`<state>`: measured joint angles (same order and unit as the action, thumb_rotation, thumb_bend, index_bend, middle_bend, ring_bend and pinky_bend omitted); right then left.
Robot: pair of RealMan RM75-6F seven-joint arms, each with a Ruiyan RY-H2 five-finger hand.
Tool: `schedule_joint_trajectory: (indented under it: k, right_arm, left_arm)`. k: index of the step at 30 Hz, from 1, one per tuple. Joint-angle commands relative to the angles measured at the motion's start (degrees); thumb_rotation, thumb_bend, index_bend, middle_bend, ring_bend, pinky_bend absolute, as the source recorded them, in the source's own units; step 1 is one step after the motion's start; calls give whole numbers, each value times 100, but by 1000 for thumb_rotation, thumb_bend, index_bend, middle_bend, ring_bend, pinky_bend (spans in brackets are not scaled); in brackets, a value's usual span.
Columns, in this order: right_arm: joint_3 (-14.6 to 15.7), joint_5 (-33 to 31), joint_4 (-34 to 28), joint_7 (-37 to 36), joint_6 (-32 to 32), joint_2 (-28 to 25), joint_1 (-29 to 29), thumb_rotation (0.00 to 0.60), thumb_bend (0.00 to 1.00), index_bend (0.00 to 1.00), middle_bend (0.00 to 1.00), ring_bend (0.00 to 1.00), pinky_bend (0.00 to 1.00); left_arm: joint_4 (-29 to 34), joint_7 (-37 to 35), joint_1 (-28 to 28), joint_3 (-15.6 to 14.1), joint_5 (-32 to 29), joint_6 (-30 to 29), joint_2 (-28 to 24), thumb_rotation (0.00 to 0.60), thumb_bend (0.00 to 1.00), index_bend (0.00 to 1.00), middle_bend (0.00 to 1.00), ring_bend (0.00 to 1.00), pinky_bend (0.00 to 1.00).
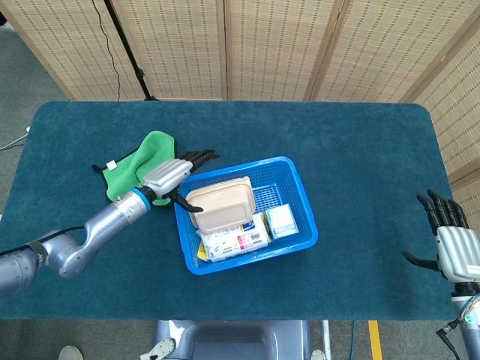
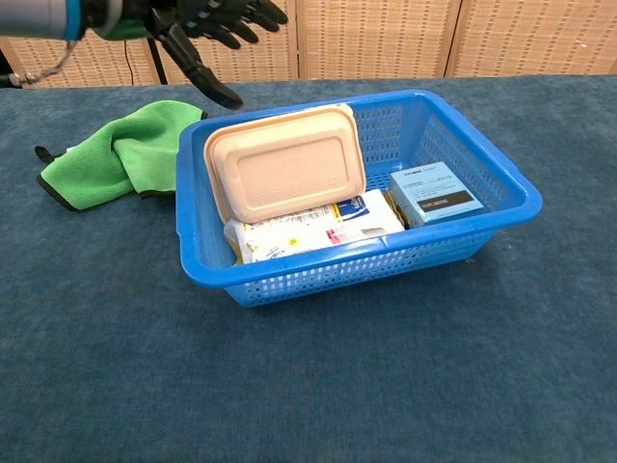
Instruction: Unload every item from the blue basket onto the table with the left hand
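Observation:
The blue basket sits mid-table. Inside it a beige clamshell box leans up against the left wall, over a white printed packet. A small light-blue box lies at the basket's right side. My left hand hovers open, fingers spread, at the basket's left rim, just left of the clamshell box. The green cloth lies on the table left of the basket. My right hand hangs open off the table's right edge.
Woven folding screens stand behind the table, with a black stand at the back left. The dark blue tabletop stretches right of the basket and in front of it.

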<state>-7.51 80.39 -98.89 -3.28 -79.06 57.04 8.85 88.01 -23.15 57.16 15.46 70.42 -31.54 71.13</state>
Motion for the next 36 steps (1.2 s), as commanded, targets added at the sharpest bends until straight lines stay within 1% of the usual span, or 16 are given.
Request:
schedule_joint_trajectory:
  k: [1,4,6,12,15,26,31,34,36]
  right_arm:
    - [-4,16,2,-34,-34,-16,-11,600,0,0,0,0,0]
    - [-6,16,11,-79,-40,-30,-15,600,0,0,0,0,0]
    - [-9,-16,31,-105,-16,-34,-10,600,0,0,0,0,0]
    - [-14,-38,41,-112,4,-33,3,600,0,0,0,0,0]
    - [-11,-44,33,-92,17,-30,11,600,0,0,0,0,0]
    - [-4,-11,7,-147,-35,-66,-12,600,0,0,0,0,0]
    - [0,-6,21,-156,-25,-67,-5,600,0,0,0,0,0]
    - [-9,-25,41,-68,-56,-33,-6,600,0,0,0,0,0]
    - [-10,-20,37,-83,-53,-21,-1,600,0,0,0,0,0]
  left_arm:
    - [-207,-111,228,-4,-431,316,455,567,0,0,0,0,0]
    - [-347,-215,246,6,-500,354,680,568,0,0,0,0,0]
    - [-376,-285,208,28,-433,279,778,569,0,0,0,0,0]
    - [-277,-484,70,47,-110,77,833,573,0,0,0,0,0]
    - [-212,-578,47,-1,-42,155,811,574,0,0,0,0,0]
    - [-591,-609,7,-14,-448,147,1127,569,0,0,0,0,0]
    - [-673,-775,29,10,-533,374,1253,599,0,0,0,0,0]
    - [-713,-850,42,23,-457,482,1279,600,1,0,0,0,0]
    - [-747,-930,49,43,-445,566,1314,600,31,0,0,0,39]
